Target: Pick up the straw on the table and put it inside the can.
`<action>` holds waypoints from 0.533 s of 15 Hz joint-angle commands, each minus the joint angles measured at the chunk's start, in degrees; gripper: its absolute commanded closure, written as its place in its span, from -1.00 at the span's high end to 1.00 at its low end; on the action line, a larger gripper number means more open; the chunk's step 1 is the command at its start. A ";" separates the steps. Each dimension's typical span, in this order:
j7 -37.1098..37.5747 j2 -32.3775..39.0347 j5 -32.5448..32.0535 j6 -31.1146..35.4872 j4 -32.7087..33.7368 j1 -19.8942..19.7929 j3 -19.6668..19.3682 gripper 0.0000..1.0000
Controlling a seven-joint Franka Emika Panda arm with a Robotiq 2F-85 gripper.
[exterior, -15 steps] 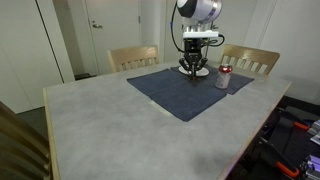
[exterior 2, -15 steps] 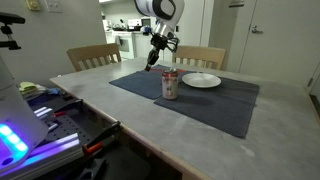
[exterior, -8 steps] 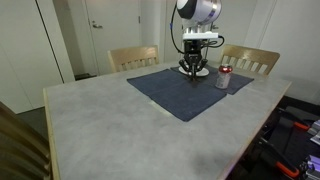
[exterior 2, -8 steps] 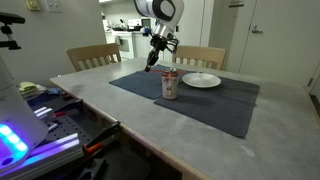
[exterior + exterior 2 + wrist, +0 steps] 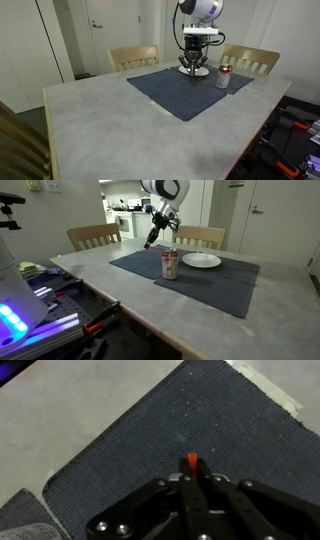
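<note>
My gripper [image 5: 191,477] is shut on the red straw [image 5: 191,461], whose short end sticks out past the closed fingertips in the wrist view. Below it lies the dark blue mat [image 5: 190,410]. In both exterior views the gripper [image 5: 192,67] [image 5: 152,238] [image 5: 150,240] hangs above the far part of the mat. The red can [image 5: 223,77] [image 5: 170,265] stands upright on the mat, off to the side of the gripper and lower. The table [image 5: 100,120] [image 5: 120,285] has a light grey speckled top.
A round white plate [image 5: 201,260] lies on the mat [image 5: 215,285] behind the can. Two wooden chairs [image 5: 133,57] [image 5: 250,61] stand at the far table edge. Cluttered equipment [image 5: 40,290] stands beside the table.
The gripper, still holding the straw, has shifted slightly up and sideways above the mat. The can and the plate have not moved.
</note>
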 commanded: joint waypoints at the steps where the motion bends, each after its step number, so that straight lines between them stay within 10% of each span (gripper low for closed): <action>1: -2.23 0.45 8.84 -2.75 1.21 -3.74 1.53 -0.95; 8: -5.77 0.09 14.95 -1.28 0.42 -4.13 0.65 -0.81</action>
